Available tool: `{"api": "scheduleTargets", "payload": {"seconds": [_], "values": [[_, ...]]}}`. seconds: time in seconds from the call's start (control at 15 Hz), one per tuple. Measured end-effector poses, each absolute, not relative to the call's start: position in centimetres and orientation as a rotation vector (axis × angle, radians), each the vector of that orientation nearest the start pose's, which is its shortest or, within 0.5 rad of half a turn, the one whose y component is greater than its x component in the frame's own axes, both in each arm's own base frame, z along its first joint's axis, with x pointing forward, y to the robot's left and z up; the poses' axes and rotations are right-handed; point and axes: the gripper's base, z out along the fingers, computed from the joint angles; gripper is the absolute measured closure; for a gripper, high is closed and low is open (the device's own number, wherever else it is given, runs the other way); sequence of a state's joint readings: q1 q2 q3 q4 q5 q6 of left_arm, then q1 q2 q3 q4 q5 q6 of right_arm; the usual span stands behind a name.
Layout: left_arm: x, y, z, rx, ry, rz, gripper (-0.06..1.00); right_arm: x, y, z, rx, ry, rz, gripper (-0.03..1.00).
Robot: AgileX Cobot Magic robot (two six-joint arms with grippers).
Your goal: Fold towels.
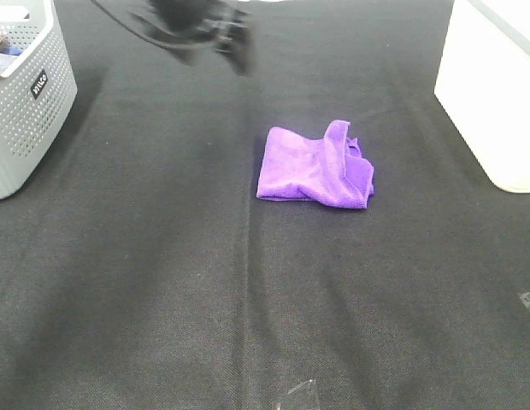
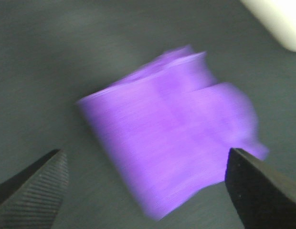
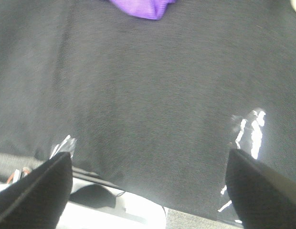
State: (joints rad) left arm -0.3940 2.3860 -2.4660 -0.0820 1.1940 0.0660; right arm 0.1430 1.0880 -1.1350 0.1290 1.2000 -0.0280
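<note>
Overhead, we see the purple towel (image 1: 315, 166) lying folded and rumpled mid-worktop (image 1: 162, 282), between a grey basket (image 1: 26, 94) and a white bin (image 1: 491, 94). Our left claw (image 2: 148, 186) hangs blurred above the towel (image 2: 172, 143), spread wide, empty. Our right claw (image 3: 148, 191), also wide, holds nothing; the towel (image 3: 141, 7) lies well apart.

purple towel (image 1: 312, 166) | you see it folded into a loose, rumpled bundle | one flap raised | lying flat, mid-table
</note>
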Motion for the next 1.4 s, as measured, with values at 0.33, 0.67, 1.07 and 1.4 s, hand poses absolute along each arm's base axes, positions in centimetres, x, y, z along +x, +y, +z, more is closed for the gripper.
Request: {"api": "scheduleTargets", "payload": {"seconds": [0.33, 0.67, 1.07, 1.4], "values": [[47.6, -14.3, 33.7, 0.342, 2.469, -0.051, 0.12, 19.4, 3.4, 37.0, -0.091, 2.580, 0.174, 0.14], [42.2, -1.4, 39.1, 0.049, 2.507, 0.059, 0.13, 18.4, 3.2, 37.0, -0.081, 2.631, 0.169, 0.14], [19.5, -0.1, 39.1, 0.041, 2.552, 0.023, 0.13, 5.6, 1.4, 40.1, -0.086, 2.239, 0.209, 0.14], [7.0, 0.0, 34.2, 0.126, 2.335, 0.058, 0.13, -1.1, 0.3, 34.8, -0.092, 2.110, 0.187, 0.14]]}}
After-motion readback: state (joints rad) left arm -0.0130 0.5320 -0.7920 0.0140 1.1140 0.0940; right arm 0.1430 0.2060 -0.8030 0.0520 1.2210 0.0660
